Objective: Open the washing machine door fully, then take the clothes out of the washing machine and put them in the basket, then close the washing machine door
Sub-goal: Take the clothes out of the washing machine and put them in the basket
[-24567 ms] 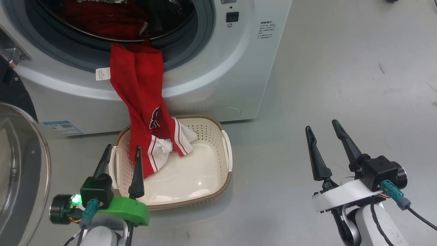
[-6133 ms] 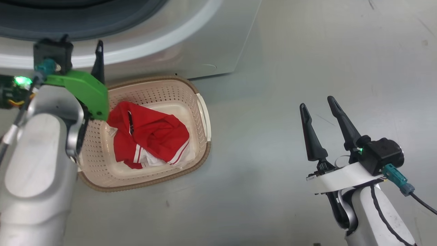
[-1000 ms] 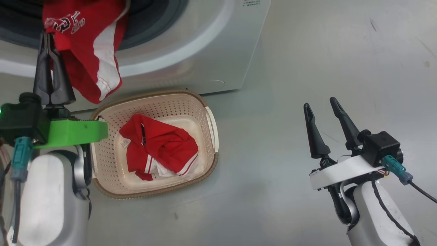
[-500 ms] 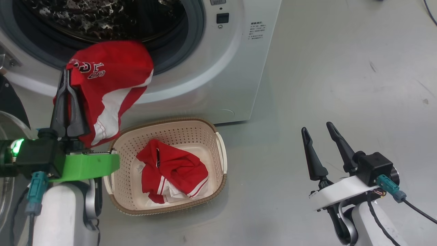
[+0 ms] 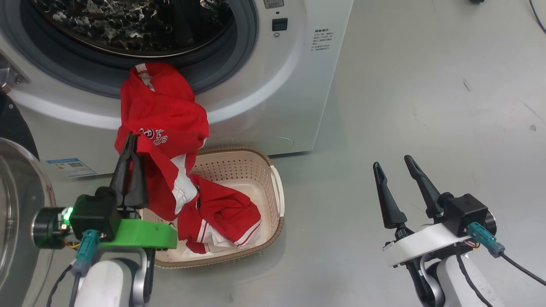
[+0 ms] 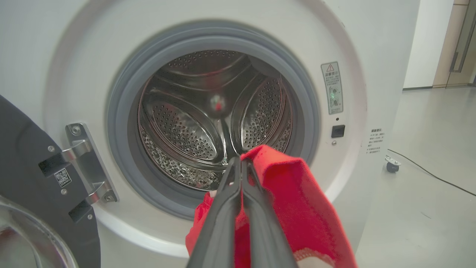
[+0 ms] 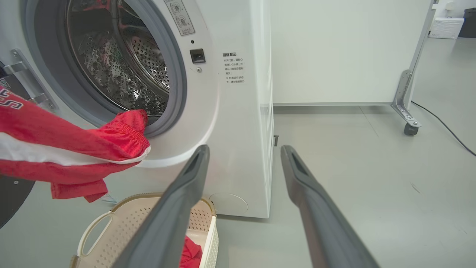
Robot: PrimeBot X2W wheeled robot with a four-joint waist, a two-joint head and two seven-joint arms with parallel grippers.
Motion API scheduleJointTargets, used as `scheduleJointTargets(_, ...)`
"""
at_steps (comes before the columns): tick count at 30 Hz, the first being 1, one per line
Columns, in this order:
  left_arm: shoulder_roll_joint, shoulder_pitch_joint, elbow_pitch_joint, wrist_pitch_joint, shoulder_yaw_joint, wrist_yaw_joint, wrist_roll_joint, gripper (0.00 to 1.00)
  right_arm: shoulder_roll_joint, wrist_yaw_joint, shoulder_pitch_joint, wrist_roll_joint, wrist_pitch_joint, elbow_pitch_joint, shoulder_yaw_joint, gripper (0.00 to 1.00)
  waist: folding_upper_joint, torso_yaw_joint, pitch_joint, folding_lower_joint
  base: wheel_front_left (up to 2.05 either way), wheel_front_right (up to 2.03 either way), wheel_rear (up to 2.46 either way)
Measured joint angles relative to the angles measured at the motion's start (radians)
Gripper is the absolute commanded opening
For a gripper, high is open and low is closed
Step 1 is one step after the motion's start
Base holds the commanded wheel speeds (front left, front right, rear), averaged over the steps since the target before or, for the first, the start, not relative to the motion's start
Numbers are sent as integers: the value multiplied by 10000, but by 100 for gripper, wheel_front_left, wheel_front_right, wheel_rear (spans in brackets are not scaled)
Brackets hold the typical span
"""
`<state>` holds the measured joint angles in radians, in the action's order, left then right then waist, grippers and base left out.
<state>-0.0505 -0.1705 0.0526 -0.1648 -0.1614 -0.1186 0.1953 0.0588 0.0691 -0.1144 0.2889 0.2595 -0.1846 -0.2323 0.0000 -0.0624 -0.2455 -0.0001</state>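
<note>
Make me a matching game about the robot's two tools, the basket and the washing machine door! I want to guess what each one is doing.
Things:
1. left tool
2. right tool
3. basket
4. washing machine door

States:
a. swung open
b. open, holding nothing
c. shut on a hanging red garment
d. has a crumpled red garment lying inside

Pairs: 1-c, 2-b, 3-d, 4-a
</note>
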Motion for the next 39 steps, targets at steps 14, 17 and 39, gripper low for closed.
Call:
scheduleJointTargets(14,23,44,-1987,552,-548,0,332,0,-10,2,-58,0,0,337,-115,100,0,-261,-695,0,0,0,0)
scheduleJointTargets(17,23,-198,-2466,625,-564,0,336,0,-12,2,-179,2,0,399,-171,100,0,-353,-931,0,0,0,0)
scheduleJointTargets(39,29,-3199,-6541,1369,253,0,771,0,-27,109,-1278,128,0,844,-343,100,0,-1142,-3092,0,0,0,0)
